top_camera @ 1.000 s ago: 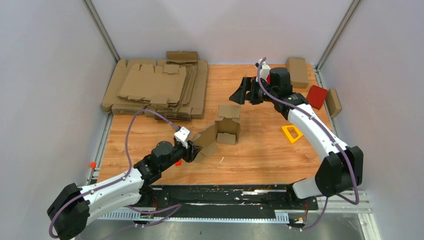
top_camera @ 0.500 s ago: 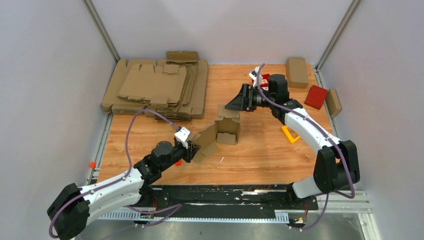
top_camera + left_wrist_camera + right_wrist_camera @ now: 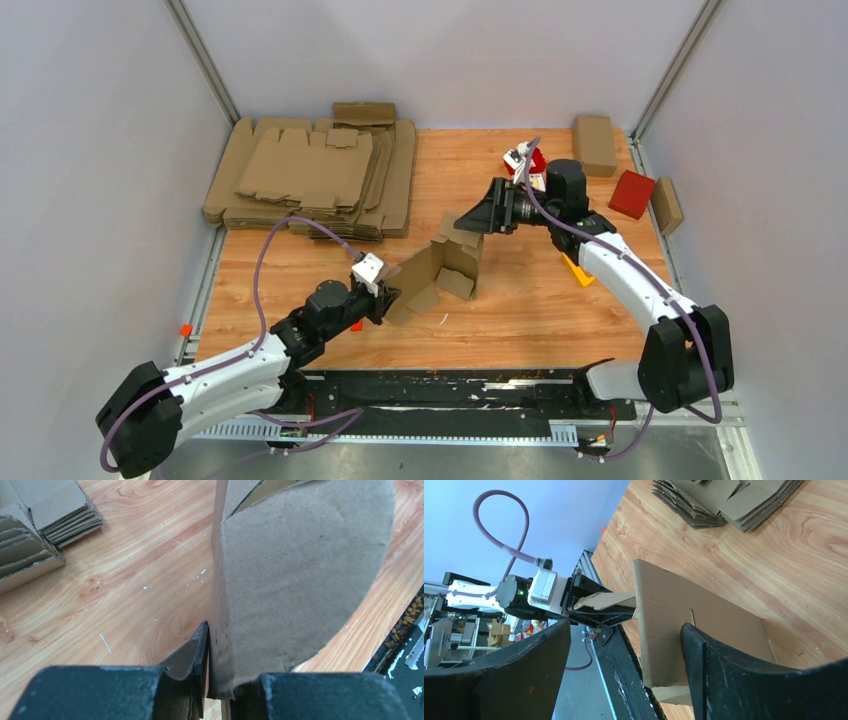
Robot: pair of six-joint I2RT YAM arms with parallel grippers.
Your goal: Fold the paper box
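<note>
The paper box (image 3: 445, 265) is a half-formed brown carton standing tilted mid-table with flaps open. My left gripper (image 3: 392, 297) is at its near-left side, shut on a rounded flap. In the left wrist view that flap (image 3: 300, 570) rises from between the fingers of the left gripper (image 3: 220, 680). My right gripper (image 3: 470, 217) is open at the box's far top flap. In the right wrist view a box panel (image 3: 684, 615) stands between the wide jaws of the right gripper (image 3: 624, 670), close against the right finger (image 3: 724, 680).
A stack of flat cardboard sheets (image 3: 320, 175) fills the far left. Two folded brown cartons (image 3: 594, 143) (image 3: 667, 205) and a red box (image 3: 633, 193) sit far right. A yellow frame (image 3: 577, 268) lies partly under the right arm.
My left gripper has closed on the flap. The right gripper has come down and left to the box's top flap, and the box has tilted.
</note>
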